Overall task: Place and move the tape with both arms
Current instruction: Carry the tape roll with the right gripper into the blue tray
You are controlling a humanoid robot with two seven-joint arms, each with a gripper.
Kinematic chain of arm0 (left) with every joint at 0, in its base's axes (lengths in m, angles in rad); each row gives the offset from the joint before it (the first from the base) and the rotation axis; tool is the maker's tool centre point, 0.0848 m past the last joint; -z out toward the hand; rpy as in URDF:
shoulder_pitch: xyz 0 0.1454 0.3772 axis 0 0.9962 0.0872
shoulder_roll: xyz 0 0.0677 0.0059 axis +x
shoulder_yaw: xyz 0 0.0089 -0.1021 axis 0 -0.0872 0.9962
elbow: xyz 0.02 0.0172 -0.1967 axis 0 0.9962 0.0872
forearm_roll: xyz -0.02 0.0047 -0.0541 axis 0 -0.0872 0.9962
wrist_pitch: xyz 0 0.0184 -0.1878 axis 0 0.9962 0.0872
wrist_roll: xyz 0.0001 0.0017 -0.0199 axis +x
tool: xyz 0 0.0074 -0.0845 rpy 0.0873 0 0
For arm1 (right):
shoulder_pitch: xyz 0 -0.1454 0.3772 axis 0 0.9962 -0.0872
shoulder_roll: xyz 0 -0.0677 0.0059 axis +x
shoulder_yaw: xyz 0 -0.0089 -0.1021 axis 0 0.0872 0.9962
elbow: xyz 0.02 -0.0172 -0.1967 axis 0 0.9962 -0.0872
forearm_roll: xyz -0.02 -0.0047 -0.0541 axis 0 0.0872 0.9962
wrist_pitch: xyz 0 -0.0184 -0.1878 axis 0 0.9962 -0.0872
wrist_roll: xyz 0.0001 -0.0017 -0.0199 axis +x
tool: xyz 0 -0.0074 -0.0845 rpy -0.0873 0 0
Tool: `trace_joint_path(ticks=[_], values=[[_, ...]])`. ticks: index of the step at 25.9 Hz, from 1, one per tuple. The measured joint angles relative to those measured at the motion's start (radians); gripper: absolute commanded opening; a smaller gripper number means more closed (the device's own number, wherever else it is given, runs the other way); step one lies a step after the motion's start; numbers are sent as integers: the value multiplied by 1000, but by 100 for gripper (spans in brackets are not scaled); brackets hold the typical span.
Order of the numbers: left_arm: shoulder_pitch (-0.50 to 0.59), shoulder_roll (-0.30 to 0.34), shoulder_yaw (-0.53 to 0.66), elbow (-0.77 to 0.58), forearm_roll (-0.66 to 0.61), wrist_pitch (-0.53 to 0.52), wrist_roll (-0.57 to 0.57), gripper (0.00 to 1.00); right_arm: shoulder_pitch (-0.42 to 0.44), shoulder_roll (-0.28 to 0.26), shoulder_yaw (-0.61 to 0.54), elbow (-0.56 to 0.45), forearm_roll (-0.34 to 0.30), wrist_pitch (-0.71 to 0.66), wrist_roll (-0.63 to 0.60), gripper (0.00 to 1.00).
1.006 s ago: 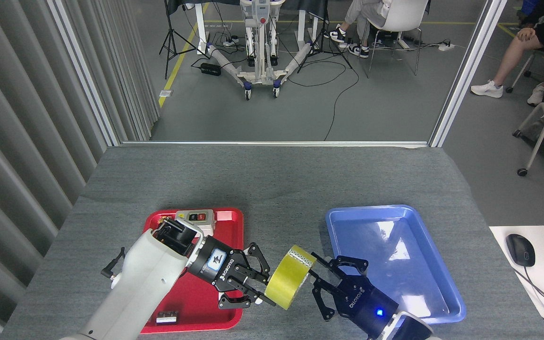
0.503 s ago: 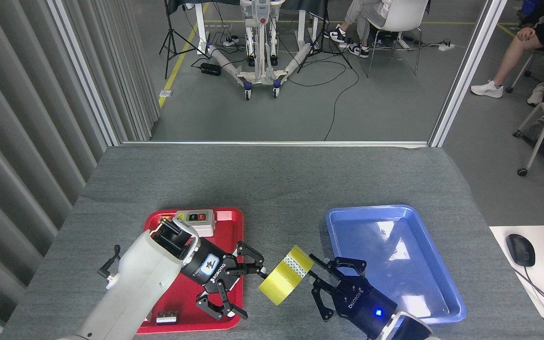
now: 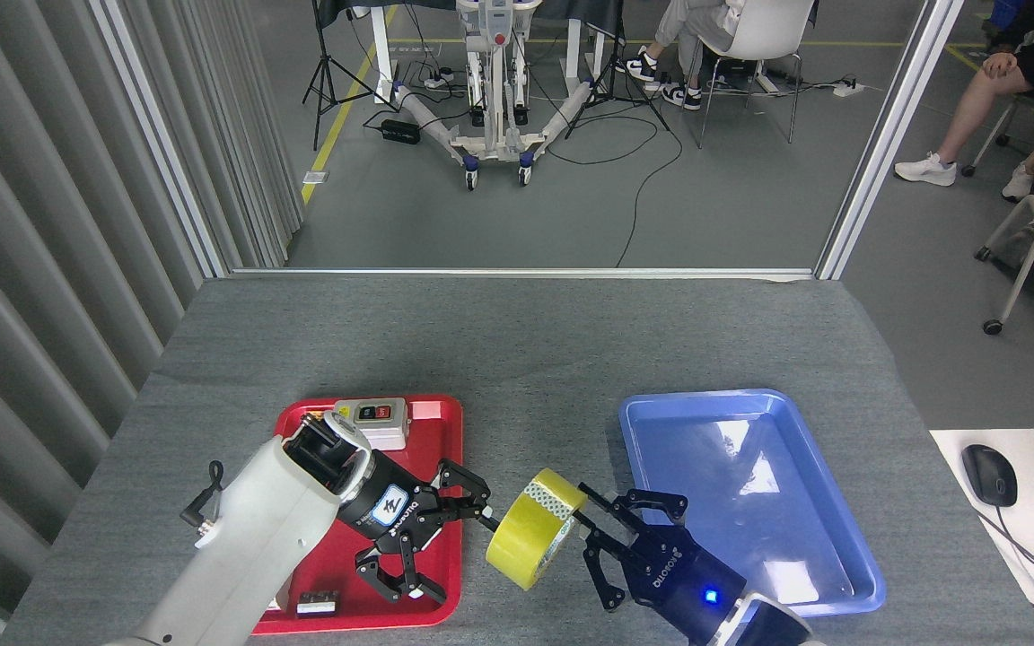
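The yellow tape (image 3: 528,531) hangs on edge just above the grey table, between the two trays. My right gripper (image 3: 585,524) comes in from the lower right and is shut on the roll's right rim, one finger over the top edge and the other inside the roll's hole. My left gripper (image 3: 459,556) stands wide open over the red tray's right edge. Its upper fingertip (image 3: 486,519) sits right beside the roll's left face; whether they touch I cannot tell. Its lower finger points down at the tray.
The red tray (image 3: 447,414) at left holds a white switch box (image 3: 373,418) and a small dark part (image 3: 318,603). A blue tray (image 3: 755,398) lies at right, just behind my right gripper. A mouse (image 3: 989,475) rests on a white desk. People sit beyond the table.
My left gripper has let go of the tape, opened wide and drawn back left over the red tray. The tape stays with my right gripper, now slightly further left.
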Motion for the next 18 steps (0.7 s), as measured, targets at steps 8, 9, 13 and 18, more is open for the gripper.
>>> trace_joint_path(ticks=[8, 9, 13, 18], values=[[0, 8, 3, -8, -11, -12, 207, 100, 0, -1, 2, 0, 0, -12, -1, 0], [0, 8, 3, -12, -11, -13, 278, 100, 0, -1, 2, 0, 0, -14, -2, 0], [1, 19, 6, -27, -14, -54, 607, 100, 3, -3, 2, -2, -1, -22, -5, 0], [5, 54, 10, -33, -74, -291, 1087, 100, 5, -13, -7, -19, -45, -39, 28, 0]])
